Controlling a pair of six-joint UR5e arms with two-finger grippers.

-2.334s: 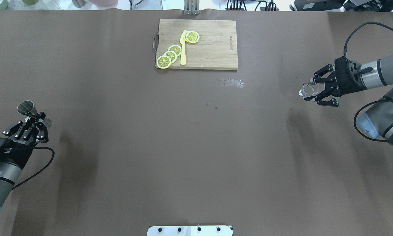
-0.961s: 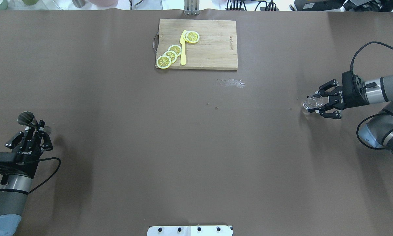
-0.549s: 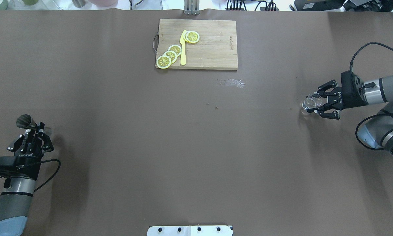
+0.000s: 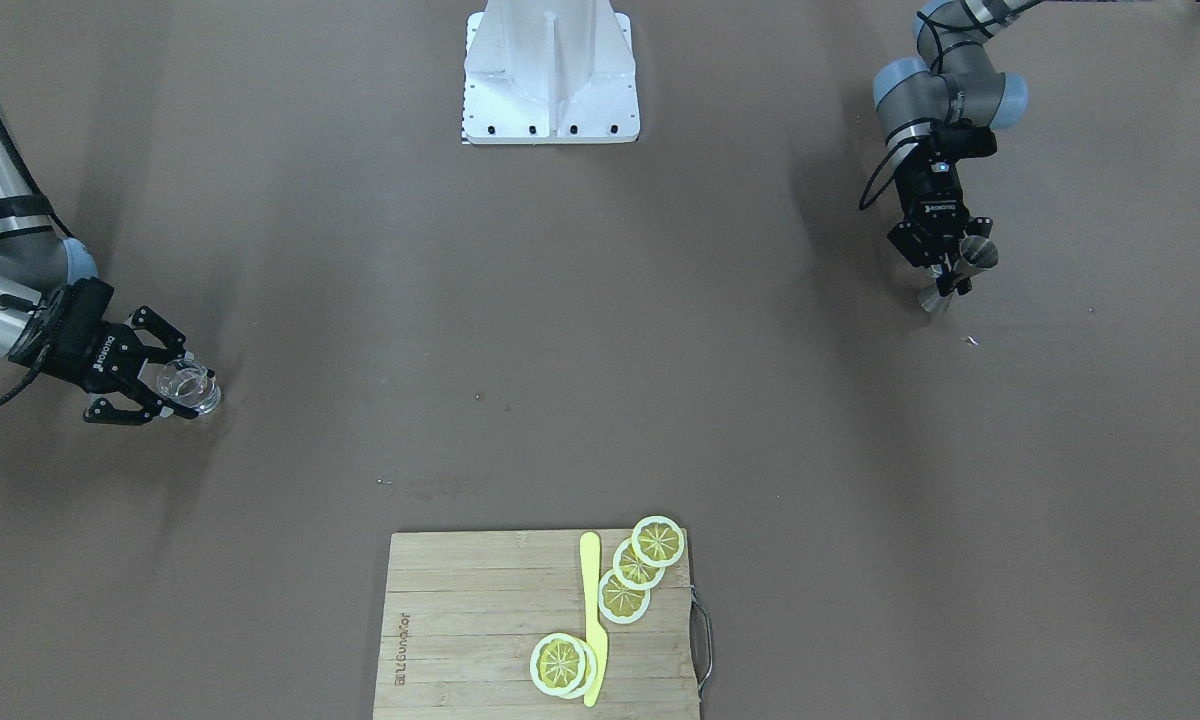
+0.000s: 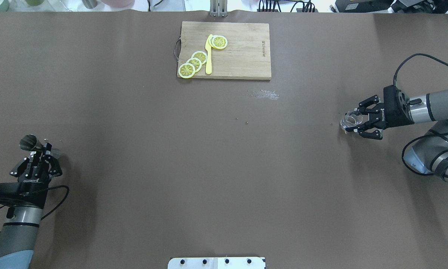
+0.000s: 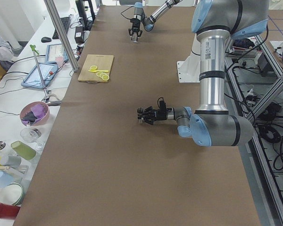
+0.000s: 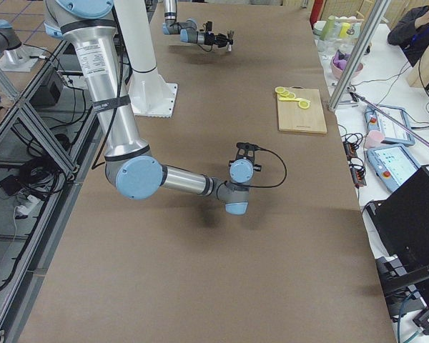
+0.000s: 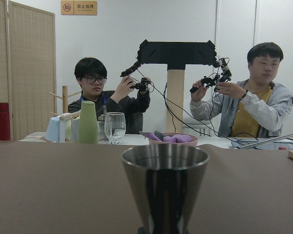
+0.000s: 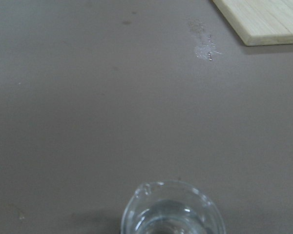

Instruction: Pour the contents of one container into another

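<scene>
At the table's left edge my left gripper (image 5: 42,151) is shut on the narrow waist of the dark steel jigger (image 5: 29,142). The left wrist view shows the jigger's upper cone (image 8: 165,183) close up, standing straight with its mouth upward. Far over on the right, my right gripper (image 5: 355,120) is shut on the small clear glass (image 5: 348,120), low over the table. In the right wrist view the glass (image 9: 172,210) sits at the bottom edge with its rim up. The front-facing view shows the jigger (image 4: 976,253) at right and the glass (image 4: 190,384) at left.
A wooden cutting board (image 5: 242,56) with lemon slices (image 5: 193,62) and a yellow knife (image 5: 208,52) lies at the far middle. A wet smear (image 5: 263,94) marks the brown cover in front of it. The robot's white base (image 4: 550,70) stands between the arms.
Both arms have come down from a higher hold. My left gripper carried the jigger back toward the robot. My right gripper shifted the glass slightly back and nearer the table.
</scene>
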